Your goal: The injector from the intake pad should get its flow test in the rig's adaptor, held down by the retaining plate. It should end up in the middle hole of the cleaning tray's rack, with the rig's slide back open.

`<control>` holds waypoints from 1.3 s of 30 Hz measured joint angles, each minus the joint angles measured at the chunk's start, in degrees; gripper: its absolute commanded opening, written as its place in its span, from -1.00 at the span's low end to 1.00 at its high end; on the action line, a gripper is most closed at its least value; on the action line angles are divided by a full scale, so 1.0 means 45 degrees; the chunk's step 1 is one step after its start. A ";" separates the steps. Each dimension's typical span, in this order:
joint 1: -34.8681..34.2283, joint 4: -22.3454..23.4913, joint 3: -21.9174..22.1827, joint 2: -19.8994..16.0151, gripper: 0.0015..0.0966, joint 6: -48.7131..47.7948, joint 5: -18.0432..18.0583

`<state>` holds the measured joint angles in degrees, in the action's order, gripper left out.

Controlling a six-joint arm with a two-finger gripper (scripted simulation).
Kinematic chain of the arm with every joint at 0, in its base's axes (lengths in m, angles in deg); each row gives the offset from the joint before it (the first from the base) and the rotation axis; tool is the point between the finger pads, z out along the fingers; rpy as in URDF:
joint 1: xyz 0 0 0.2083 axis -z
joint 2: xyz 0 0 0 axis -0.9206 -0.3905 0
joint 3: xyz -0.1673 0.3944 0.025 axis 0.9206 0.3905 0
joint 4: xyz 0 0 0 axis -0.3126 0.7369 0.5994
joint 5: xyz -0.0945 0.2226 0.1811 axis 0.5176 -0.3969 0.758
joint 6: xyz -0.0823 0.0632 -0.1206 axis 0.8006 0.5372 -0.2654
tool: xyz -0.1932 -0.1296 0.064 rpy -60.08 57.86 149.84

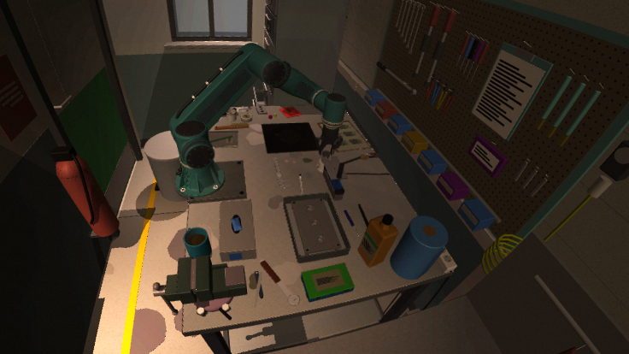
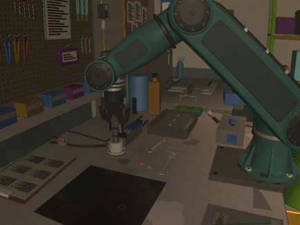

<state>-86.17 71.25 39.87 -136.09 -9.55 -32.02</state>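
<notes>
The injector (image 2: 115,136) stands upright in the rig's white round adaptor (image 2: 115,147), right of the black intake pad (image 2: 100,195). My gripper (image 2: 115,129) (image 1: 326,152) is straight above the adaptor, around the injector's top, and it is open, holding nothing. The rig's slide (image 2: 134,128) with its blue end (image 1: 337,185) sits just in front of the adaptor, drawn back from it. The cleaning tray (image 1: 315,226) lies nearer the front of the bench, its rack holes empty.
A blue cylinder (image 1: 418,246) and an orange bottle (image 1: 377,239) stand right of the tray. A grey box (image 1: 237,229), a teal cup (image 1: 196,241) and a vise (image 1: 203,282) sit to its left. A black hose (image 2: 84,140) runs from the rig toward the wall.
</notes>
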 measured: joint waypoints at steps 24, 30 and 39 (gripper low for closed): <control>0.0000 -0.0003 -0.0005 0.0003 -0.21 0.0000 -0.0002; 0.0000 -0.0003 -0.0005 0.0003 -0.30 0.0000 -0.0002; 0.0000 -0.0003 -0.0005 0.0003 -0.42 0.0000 -0.0002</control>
<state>-86.17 71.24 39.85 -136.08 -9.55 -32.03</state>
